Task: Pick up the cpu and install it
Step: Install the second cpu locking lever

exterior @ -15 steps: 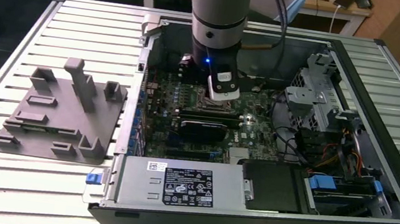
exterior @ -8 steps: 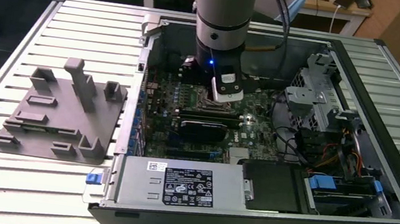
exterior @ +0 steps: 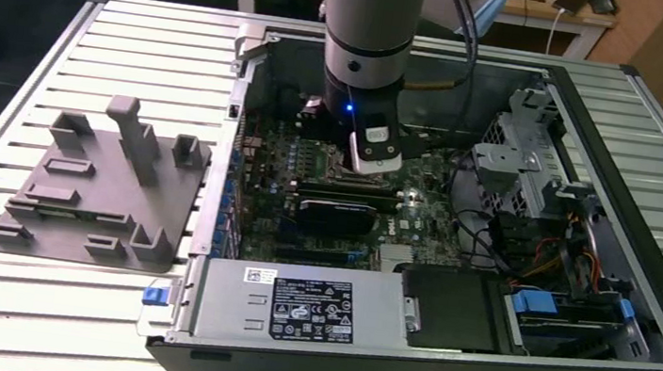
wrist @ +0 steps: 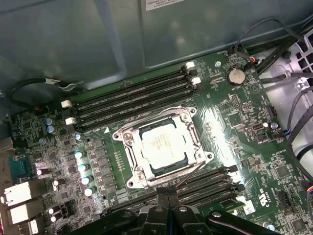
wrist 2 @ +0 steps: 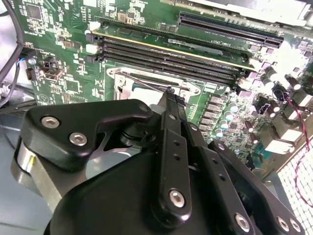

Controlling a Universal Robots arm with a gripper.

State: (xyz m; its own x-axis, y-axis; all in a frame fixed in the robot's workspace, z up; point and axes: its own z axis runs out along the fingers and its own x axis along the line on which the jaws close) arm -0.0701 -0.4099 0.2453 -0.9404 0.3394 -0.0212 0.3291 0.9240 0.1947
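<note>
The cpu, a flat silver square with a pale rim, lies inside the metal-framed motherboard socket in the first wrist view. My gripper hangs just above the board beside the socket, its two thin black fingers closed on the end of the socket's thin metal lever. In the second wrist view the same fingers point down at the socket frame, touching its thin metal lever. In the exterior view the arm reaches down into the open computer case, over the middle of the green board.
Memory slots run along both sides of the socket. A grey plastic fixture block sits on the slatted table at the exterior view's left. A power supply, a drive cage and loose cables crowd the case.
</note>
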